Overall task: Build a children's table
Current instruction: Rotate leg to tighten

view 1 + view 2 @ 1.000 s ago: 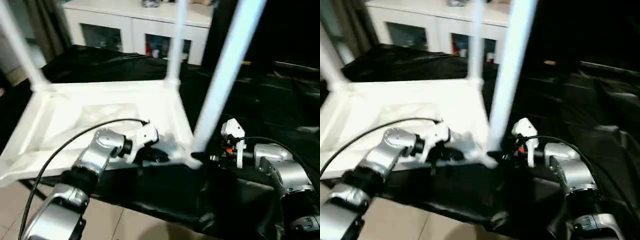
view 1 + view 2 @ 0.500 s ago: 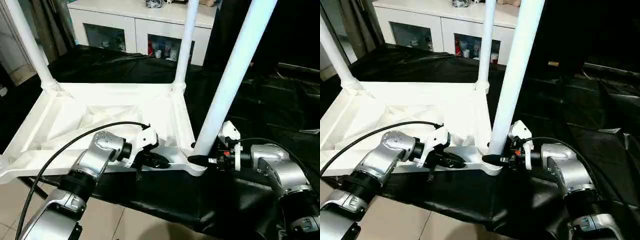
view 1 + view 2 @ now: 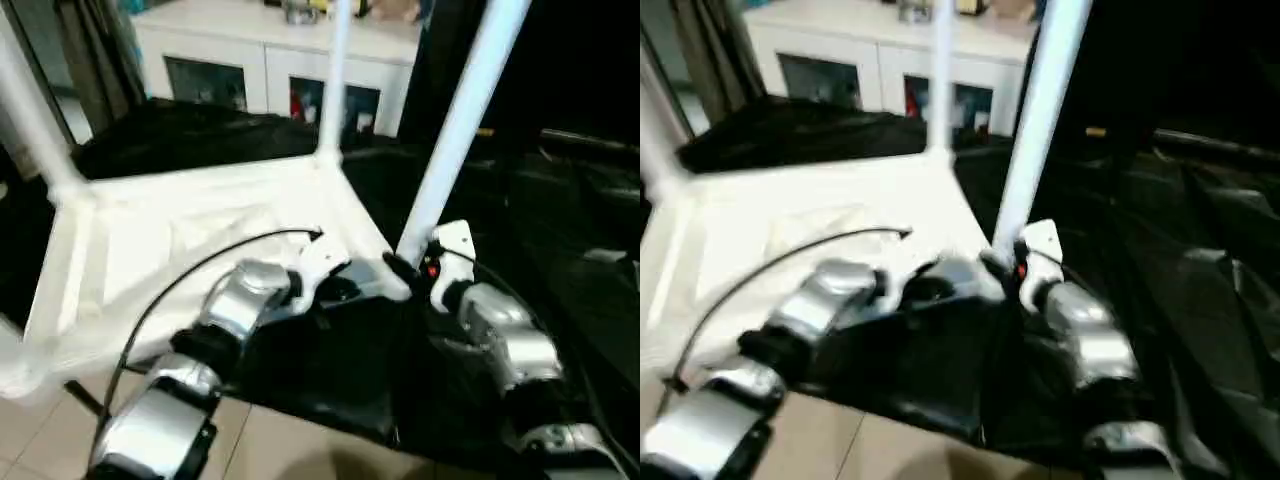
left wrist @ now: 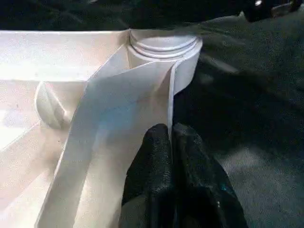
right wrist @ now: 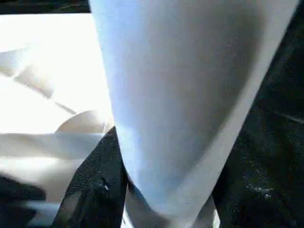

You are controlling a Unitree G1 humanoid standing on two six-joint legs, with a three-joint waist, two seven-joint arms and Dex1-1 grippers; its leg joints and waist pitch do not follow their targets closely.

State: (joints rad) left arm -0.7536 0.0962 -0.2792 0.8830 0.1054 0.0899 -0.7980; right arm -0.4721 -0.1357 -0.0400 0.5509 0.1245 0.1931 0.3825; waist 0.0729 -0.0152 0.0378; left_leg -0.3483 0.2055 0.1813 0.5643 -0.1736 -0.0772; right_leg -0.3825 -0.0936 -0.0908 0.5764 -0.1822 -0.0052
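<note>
One leg point(image 5: 180, 95) between end effector point(image 5: 156, 190) fingers

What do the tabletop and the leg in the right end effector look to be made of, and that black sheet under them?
Tabletop: likely moulded white plastic, smooth with a slight sheen; thin ribs and a round corner socket show in the left wrist view.
Leg: seemingly the same smooth white plastic, a plain seamless cylinder; hollow or solid can't be told.
Black sheet: probably thin plastic film or coated cloth, since it wrinkles and glints.
</note>
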